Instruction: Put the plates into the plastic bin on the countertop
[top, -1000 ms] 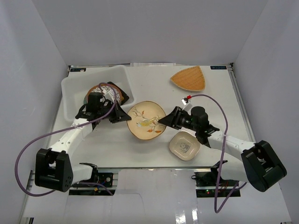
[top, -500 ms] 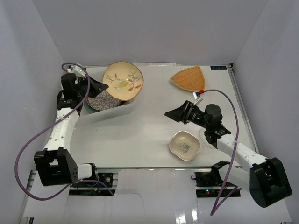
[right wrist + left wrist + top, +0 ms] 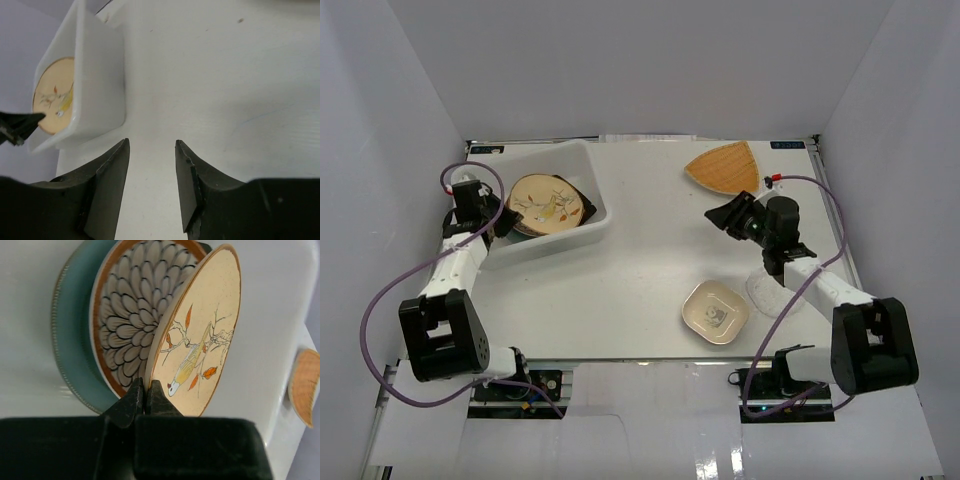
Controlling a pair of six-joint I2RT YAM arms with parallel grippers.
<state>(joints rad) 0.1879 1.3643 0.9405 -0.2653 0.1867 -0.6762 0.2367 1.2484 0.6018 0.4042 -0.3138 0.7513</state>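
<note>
My left gripper (image 3: 506, 216) (image 3: 145, 388) is shut on the rim of the cream painted plate (image 3: 546, 205) (image 3: 200, 340). That plate leans tilted inside the plastic bin (image 3: 588, 160) over the petal-patterned plate (image 3: 127, 315) and the teal plate (image 3: 70, 345). A dark plate edge (image 3: 585, 208) shows beside them. My right gripper (image 3: 718, 214) (image 3: 151, 143) hangs open and empty over the countertop (image 3: 640, 270), just below the orange fan-shaped plate (image 3: 723, 168). The small cream square plate (image 3: 715, 312) lies at the front right. The clear glass plate (image 3: 772, 296) sits partly under my right arm.
White walls enclose the countertop on three sides. The bin (image 3: 100, 75) stands at the back left, seen from the right wrist with the cream plate (image 3: 54, 96) inside. Purple cables loop off both arms.
My left arm carried the cream painted plate from mid-table up over the bin and lowered it inside. My right gripper released it and drew back right, toward the fan-shaped plate.
</note>
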